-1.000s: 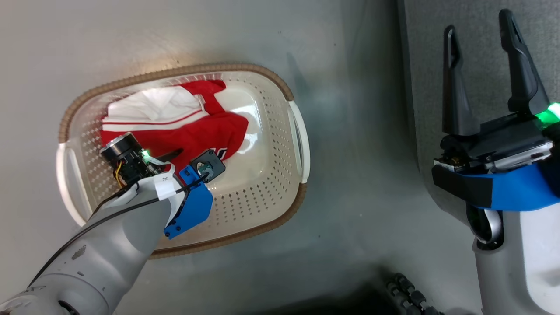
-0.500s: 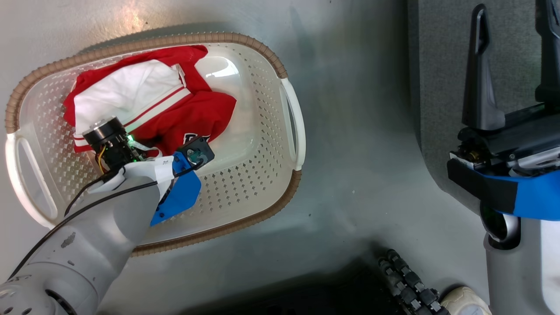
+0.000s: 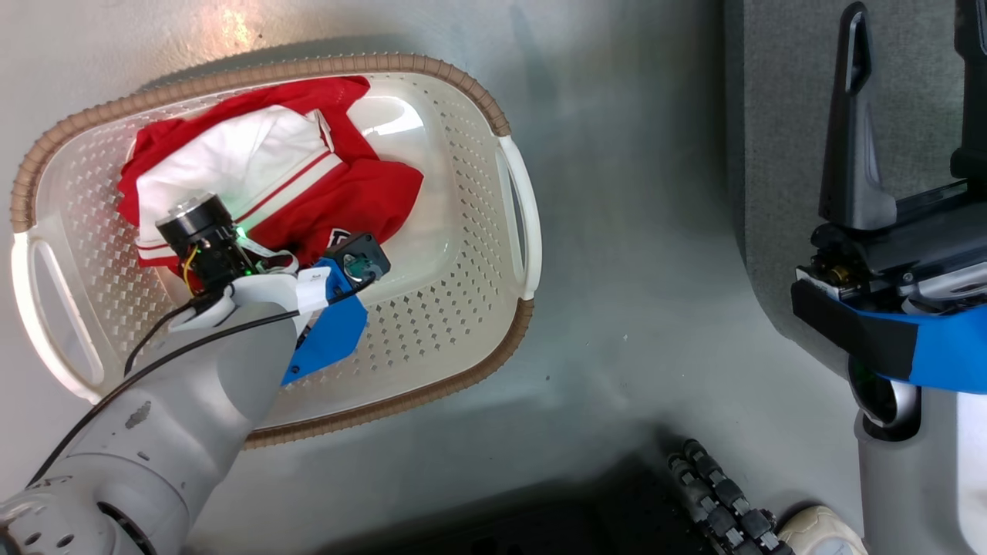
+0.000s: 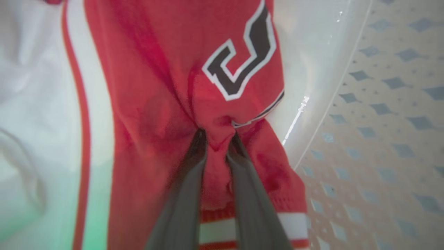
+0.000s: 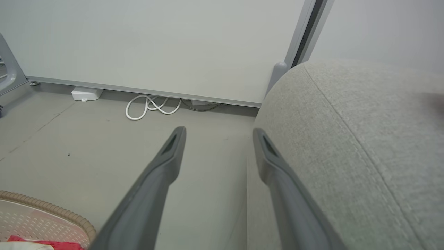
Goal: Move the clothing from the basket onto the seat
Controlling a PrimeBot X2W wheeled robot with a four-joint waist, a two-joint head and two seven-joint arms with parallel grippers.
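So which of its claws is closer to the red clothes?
Left. The left gripper is down in the basket, pinching a fold of the red clothes. The right gripper hangs open by the sofa, away from the basket.

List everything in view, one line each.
clothing: looks like two pieces, red and white, in the basket
basket: one, cream with brown rim, on the floor
seat: one, grey, right of the basket
floor: one, grey, under the basket
cable: one, white, coiled by the wall
box: one, white, by the wall
left arm: one, pale grey, reaching into the basket, jaws pinched on the clothing
right arm: one, pale grey, at the seat's edge, jaws open
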